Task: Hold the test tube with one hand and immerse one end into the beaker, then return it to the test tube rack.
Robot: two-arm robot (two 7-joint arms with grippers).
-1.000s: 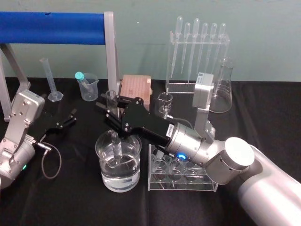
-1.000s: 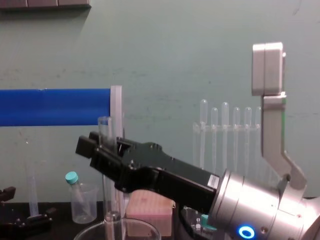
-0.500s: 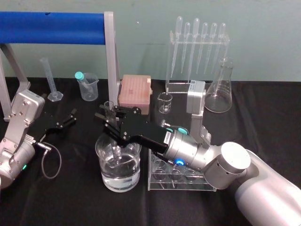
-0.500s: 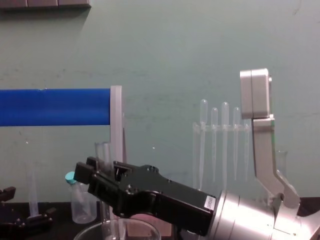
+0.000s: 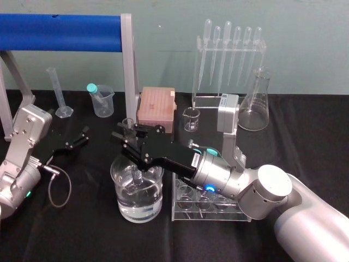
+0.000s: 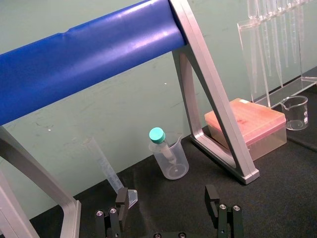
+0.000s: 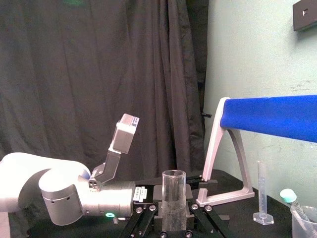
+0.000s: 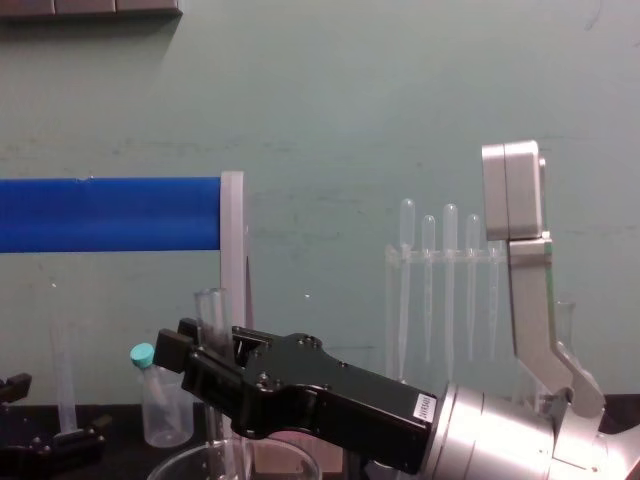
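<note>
My right gripper [image 5: 127, 135] is shut on the clear test tube [image 5: 131, 158], holding it upright over the wide glass beaker [image 5: 121, 185]. The tube's lower end sits in the beaker's water and its open top sticks out above the fingers. In the chest view the tube [image 8: 212, 318] rises just above the right gripper [image 8: 200, 352], with the beaker rim [image 8: 190, 458] below. The right wrist view has the tube [image 7: 174, 196] standing between the fingers. The clear test tube rack [image 5: 240, 214] is just right of the beaker, under my right forearm. My left gripper [image 5: 74, 141] rests open at the left, also seen as the left gripper [image 6: 167, 196].
A blue bar on a grey frame [image 5: 128, 65] stands behind the beaker. Behind are a pink box [image 5: 157, 105], a tiny glass beaker [image 5: 191, 119], a pipette stand [image 5: 229, 60], a conical flask [image 5: 255, 103], a plastic beaker with a teal-capped tube [image 5: 101, 100] and a measuring cylinder [image 5: 59, 93].
My right gripper has come down with the tube, putting its lower end deeper into the beaker; over the last half second it barely moves. The left arm is still.
</note>
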